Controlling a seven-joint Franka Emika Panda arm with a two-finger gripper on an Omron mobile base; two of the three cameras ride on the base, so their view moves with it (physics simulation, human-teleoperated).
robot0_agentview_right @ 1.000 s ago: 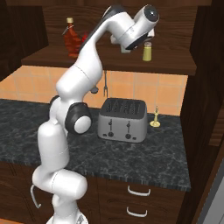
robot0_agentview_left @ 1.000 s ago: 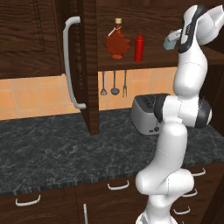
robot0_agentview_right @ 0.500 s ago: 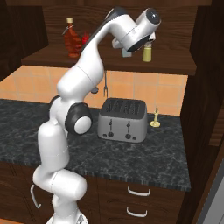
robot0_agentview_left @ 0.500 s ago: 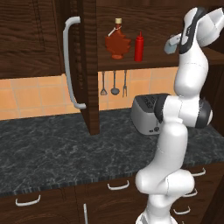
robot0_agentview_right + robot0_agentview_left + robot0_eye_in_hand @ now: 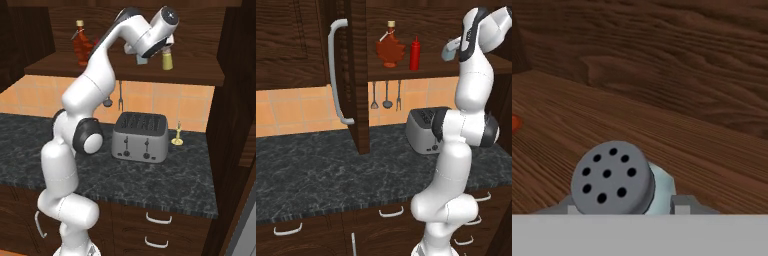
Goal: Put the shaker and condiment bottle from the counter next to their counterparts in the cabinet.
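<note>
- The arm is reaching no deeper into the cabinet (image 5: 351,75) than a second ago; in the right base view the hand has shifted slightly left and down.
- The gripper (image 5: 619,207) is holding the shaker (image 5: 614,179) clamped between its fingers, cap toward the camera, above the wooden shelf (image 5: 677,145).
- In the left base view the shaker (image 5: 448,51) is hanging at shelf height, right of the condiment bottle (image 5: 414,53).
- The condiment bottle is already standing just beside the syrup bottle (image 5: 390,47), so that half looks done.
- The shaker likely needs only lowering beside its yellow-green counterpart and release.
</note>
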